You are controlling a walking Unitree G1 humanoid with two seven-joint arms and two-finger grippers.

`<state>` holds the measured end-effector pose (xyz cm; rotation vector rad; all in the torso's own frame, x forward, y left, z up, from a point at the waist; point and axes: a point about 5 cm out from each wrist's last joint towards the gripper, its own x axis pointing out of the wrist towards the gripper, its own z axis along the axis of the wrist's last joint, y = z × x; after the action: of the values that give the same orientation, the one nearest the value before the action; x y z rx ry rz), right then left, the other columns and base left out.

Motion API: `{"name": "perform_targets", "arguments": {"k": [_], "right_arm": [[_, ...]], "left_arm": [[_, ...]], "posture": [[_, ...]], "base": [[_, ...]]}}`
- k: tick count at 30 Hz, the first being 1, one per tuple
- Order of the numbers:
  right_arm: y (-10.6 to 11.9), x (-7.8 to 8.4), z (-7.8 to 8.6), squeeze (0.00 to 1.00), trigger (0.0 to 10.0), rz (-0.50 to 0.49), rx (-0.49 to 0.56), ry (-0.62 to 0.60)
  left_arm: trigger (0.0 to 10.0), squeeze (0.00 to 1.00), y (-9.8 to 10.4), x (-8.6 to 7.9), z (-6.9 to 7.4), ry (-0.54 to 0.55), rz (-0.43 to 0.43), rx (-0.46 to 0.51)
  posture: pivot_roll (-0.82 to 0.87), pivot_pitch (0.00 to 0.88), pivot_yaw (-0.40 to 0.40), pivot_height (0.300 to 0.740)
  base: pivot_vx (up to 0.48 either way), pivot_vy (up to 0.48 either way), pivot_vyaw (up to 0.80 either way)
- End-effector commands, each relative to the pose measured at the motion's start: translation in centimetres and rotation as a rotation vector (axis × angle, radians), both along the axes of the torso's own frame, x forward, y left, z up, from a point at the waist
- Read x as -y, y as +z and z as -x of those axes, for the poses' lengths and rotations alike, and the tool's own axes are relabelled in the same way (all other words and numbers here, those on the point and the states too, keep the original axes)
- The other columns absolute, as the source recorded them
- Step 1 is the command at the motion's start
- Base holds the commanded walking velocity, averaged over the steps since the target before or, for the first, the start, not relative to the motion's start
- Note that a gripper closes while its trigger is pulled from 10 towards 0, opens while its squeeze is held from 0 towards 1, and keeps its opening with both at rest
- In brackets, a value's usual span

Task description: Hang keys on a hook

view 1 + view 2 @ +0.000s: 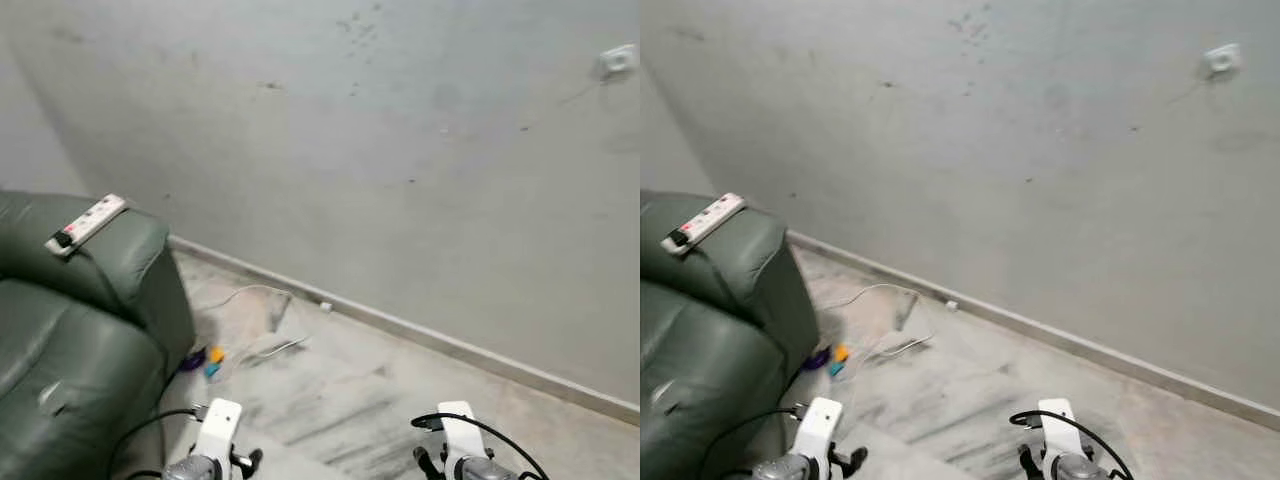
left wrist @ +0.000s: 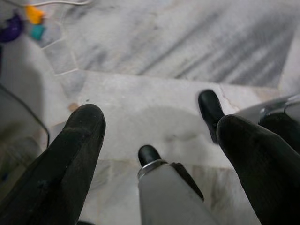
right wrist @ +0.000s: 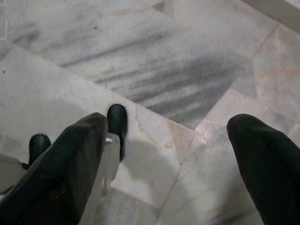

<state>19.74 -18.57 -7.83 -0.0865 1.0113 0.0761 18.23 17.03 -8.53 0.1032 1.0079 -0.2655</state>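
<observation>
From the head view I see a green sofa (image 1: 80, 330), a power strip (image 1: 88, 222) on its armrest, and a small white wall fitting (image 1: 617, 62), possibly the hook. No keys, no readable writing. At the wrists, the left claw (image 2: 159, 140) and right claw (image 3: 173, 140) gape wide, empty, over marble floor (image 3: 154, 61). I judge we're searching; finding the keys comes next.

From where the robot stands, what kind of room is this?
Probably a living room in a home: a green leather sofa with a white power strip on its armrest, a marble tile floor, a bare grey wall and small toys beside the sofa.
</observation>
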Motion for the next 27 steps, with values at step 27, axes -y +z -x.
{"name": "perform_targets", "arguments": {"k": [27], "right_arm": [[-0.7,-1.4,1.1,0.0,10.0,0.008,-0.034,0.078]], "left_arm": [[10.0,0.0,-0.5,0.4,0.7,-0.051,-0.059,-0.052]], "posture": [[0.01,0.036,0.002,0.74]], "base": [[0.0,0.0,-0.76]]}}
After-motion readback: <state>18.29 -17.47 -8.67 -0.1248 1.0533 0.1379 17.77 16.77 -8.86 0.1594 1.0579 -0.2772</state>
